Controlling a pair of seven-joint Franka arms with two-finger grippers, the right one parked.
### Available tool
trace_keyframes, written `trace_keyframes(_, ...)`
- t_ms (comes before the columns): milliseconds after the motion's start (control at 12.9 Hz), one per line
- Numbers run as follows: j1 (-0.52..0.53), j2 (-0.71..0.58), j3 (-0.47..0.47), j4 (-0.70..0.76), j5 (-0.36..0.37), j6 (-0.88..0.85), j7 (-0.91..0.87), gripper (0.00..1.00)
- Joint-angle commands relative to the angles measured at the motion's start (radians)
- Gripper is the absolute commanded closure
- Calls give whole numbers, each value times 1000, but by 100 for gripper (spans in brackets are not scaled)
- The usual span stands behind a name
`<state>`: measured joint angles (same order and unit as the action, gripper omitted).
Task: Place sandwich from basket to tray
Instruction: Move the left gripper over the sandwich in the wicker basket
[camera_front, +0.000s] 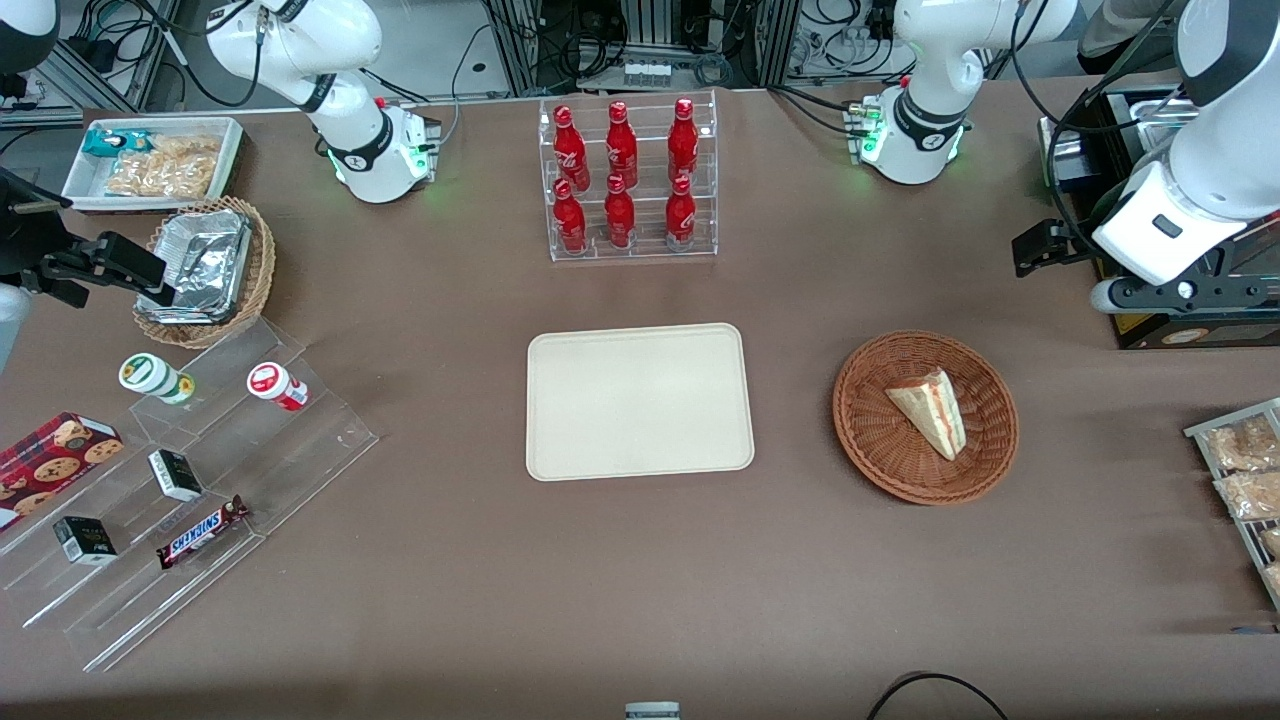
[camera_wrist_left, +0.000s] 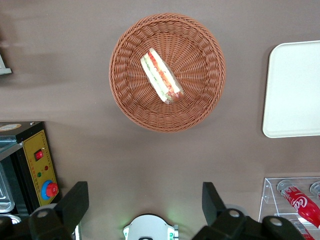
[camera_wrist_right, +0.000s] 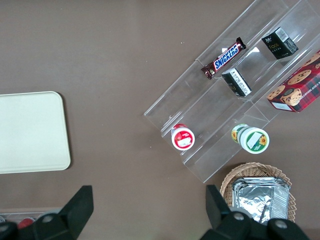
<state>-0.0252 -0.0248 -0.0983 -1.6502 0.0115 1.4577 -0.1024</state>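
Reddish-brown woven wicker basket (camera_front: 926, 417) cradles the pale triangular sandwich (camera_front: 930, 411), at three o'clock from the flat cream-beige tray (camera_front: 639, 400). The gripper (camera_wrist_left: 145, 205) hovers high, fingers apart, empty. Judged step: approach; next, descend and straddle the wedge.

White glossy left arm (camera_front: 1190, 190), black joint bands, black cables, green base light; gripper (camera_wrist_left: 145, 205) with black wedge-shaped fingers (camera_wrist_left: 75, 202), silver screws.
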Motion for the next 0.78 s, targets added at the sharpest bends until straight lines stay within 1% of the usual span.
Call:
trace_keyframes(0, -7, 3, 2, 10, 7, -13, -16, 0)
trace_keyframes(233, -7, 32, 2, -25, 8, -2, -17, 0)
trace_keyframes(544, -7, 40, 2, -178, 8, 176, -17, 0)
trace_keyframes(700, -5, 65, 3, -239, 8, 264, -20, 0)
